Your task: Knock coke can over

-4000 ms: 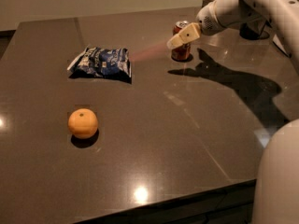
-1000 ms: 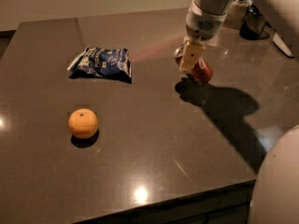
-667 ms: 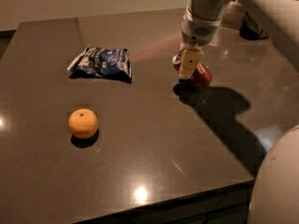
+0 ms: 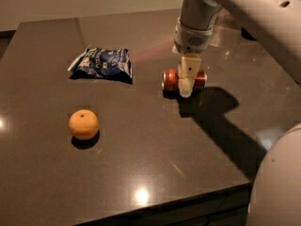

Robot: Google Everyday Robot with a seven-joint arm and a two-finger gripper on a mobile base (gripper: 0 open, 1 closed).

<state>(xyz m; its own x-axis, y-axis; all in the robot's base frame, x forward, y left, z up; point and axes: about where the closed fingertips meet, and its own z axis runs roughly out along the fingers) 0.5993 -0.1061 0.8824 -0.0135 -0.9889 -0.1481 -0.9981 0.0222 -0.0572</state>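
Note:
The red coke can [image 4: 171, 79] lies on its side on the dark table [image 4: 141, 149], its silver end facing left. My gripper [image 4: 186, 86] hangs straight down from the white arm at the top right, its cream fingers [image 4: 187, 74] directly in front of the can's middle and hiding part of it. The fingertips hang above the table at the can's near side.
A crinkled blue chip bag [image 4: 102, 63] lies left of the can. An orange [image 4: 83, 124] sits at the front left. The table's front edge runs along the bottom right. A white part of the robot [image 4: 277, 182] fills the lower right corner.
The can has gone from tilted under the gripper to lying flat on its side. The gripper has moved a little toward the front left, over the can.

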